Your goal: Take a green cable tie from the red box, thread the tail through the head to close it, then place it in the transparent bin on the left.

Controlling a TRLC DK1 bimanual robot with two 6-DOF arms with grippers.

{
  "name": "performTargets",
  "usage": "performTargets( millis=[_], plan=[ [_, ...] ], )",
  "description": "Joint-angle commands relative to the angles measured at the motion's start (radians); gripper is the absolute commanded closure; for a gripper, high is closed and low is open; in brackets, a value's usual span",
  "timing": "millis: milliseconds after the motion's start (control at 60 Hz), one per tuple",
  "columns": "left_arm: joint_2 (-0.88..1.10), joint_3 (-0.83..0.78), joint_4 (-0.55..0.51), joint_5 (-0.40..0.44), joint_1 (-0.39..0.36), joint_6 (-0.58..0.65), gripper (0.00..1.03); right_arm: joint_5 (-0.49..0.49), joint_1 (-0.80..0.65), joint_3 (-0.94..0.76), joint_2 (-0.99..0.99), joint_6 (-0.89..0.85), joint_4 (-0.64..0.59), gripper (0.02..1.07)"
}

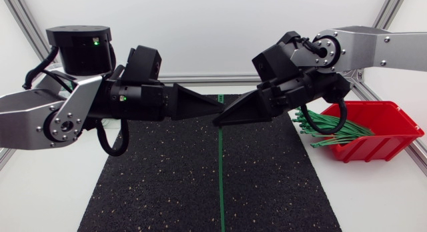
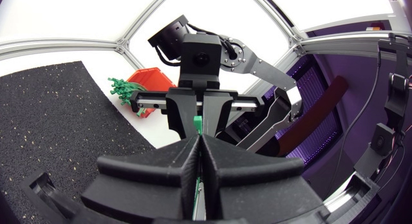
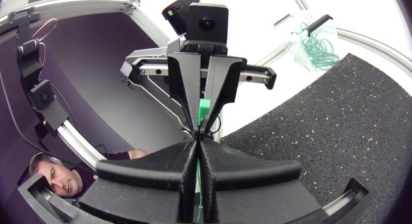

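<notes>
Left gripper (image 1: 215, 109) and right gripper (image 1: 225, 117) meet tip to tip, each pinching one green cable tie (image 1: 220, 179). Its tail hangs below them over the black mat (image 1: 147, 185). Red box (image 1: 387, 135) sits behind the right gripper (arm hides part). Transparent bin (image 3: 309, 40) lies well beyond the left gripper, off the mat.

No readable text, labels, numbers or signs anywhere in view.
</notes>
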Motion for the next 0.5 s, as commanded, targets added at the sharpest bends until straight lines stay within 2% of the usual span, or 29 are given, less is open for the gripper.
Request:
performTargets(
  millis=[0, 150, 233, 250, 283, 483],
  plan=[
    [0.023, 0.012, 0.012, -0.011, 0.0, -0.03, 0.99, 0.008, 0.04, -0.028, 0.018, 0.015, 0.001, 1.01],
    [0.008, 0.031, -0.023, -0.007, 0.041, -0.034, 0.99, 0.008, 0.016, -0.029, -0.008, 0.015, 0.007, 0.99],
    [-0.006, 0.044, -0.056, 0.015, 0.077, -0.034, 0.99, 0.011, -0.001, -0.035, -0.013, 0.015, 0.007, 0.73],
    [-0.01, 0.049, -0.06, 0.027, 0.093, -0.034, 0.99, 0.014, -0.007, -0.037, -0.013, 0.014, 0.007, 0.63],
    [-0.015, 0.052, -0.066, 0.036, 0.109, -0.034, 0.99, 0.019, -0.015, -0.037, -0.013, 0.014, 0.009, 0.58],
    [-0.035, 0.058, -0.097, 0.093, 0.175, -0.033, 0.99, 0.077, -0.035, -0.029, -0.016, -0.005, 0.016, 0.51]
  ],
)
